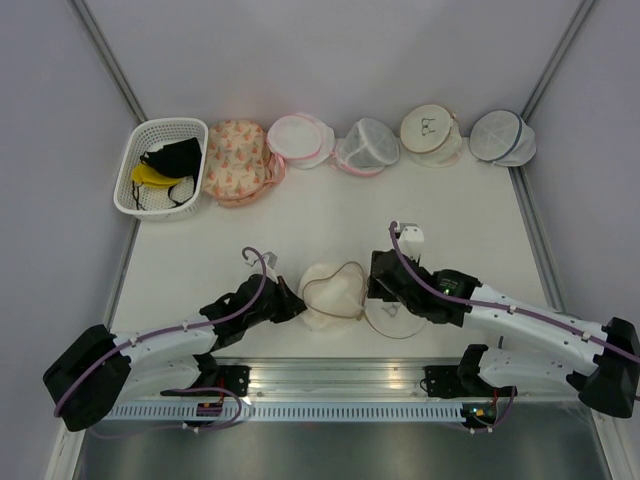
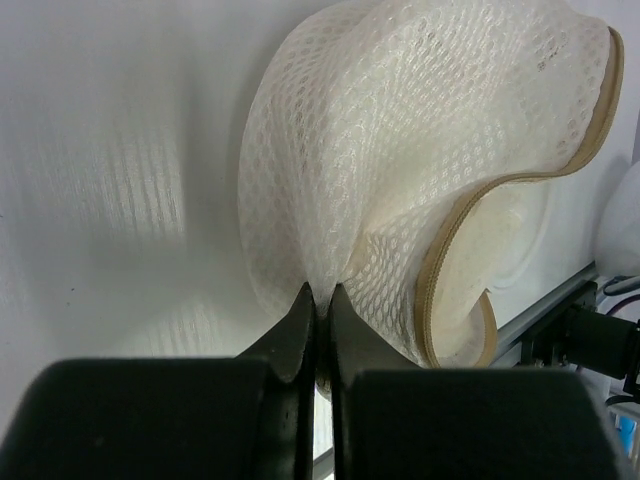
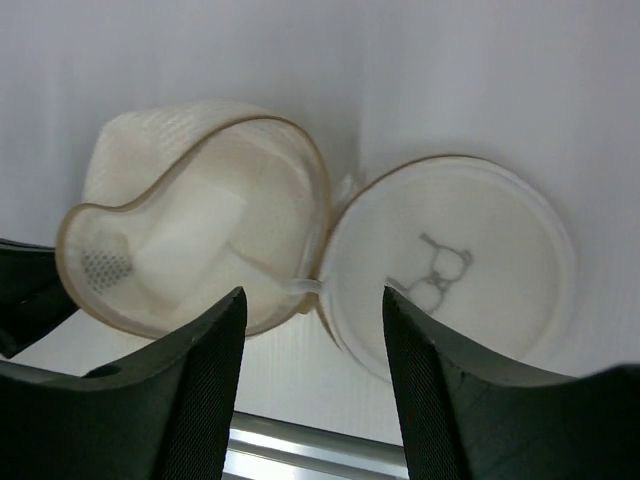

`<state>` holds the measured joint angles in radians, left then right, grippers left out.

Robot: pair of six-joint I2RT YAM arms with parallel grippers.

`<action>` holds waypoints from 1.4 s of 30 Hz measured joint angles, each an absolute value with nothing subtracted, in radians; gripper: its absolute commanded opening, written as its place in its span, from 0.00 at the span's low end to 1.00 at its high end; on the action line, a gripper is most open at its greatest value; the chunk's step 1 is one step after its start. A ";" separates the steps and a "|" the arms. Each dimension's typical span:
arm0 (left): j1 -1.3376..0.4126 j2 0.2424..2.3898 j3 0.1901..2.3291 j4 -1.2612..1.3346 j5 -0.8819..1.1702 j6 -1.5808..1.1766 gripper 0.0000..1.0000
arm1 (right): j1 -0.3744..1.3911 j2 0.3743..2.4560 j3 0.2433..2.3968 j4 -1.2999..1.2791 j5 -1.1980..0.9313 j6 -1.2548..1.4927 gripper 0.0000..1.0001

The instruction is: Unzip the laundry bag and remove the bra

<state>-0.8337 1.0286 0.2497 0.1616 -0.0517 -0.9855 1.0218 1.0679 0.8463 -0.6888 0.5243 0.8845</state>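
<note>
One laundry bag [image 1: 332, 292] lies unzipped up front, one white bra [image 3: 190, 245] inside. Left gripper [image 2: 318, 300] pinches its mesh, right gripper [image 3: 312, 296] hangs above, spread wide. Five more pouches [image 1: 301, 140] line the back.

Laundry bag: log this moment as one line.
bag: unzipped, open | left gripper: shut on bag mesh | right gripper: open, above bag | bra: inside bag

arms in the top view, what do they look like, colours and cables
The left arm and right arm are white shells with black joints and bases, a thin purple cable looped along each. The left end effector and right end effector are matte black.
</note>
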 measured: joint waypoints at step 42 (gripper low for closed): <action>-0.834 1.006 0.221 0.259 -0.044 -1.001 0.02 | 1.030 1.568 0.908 -0.369 0.416 0.801 0.71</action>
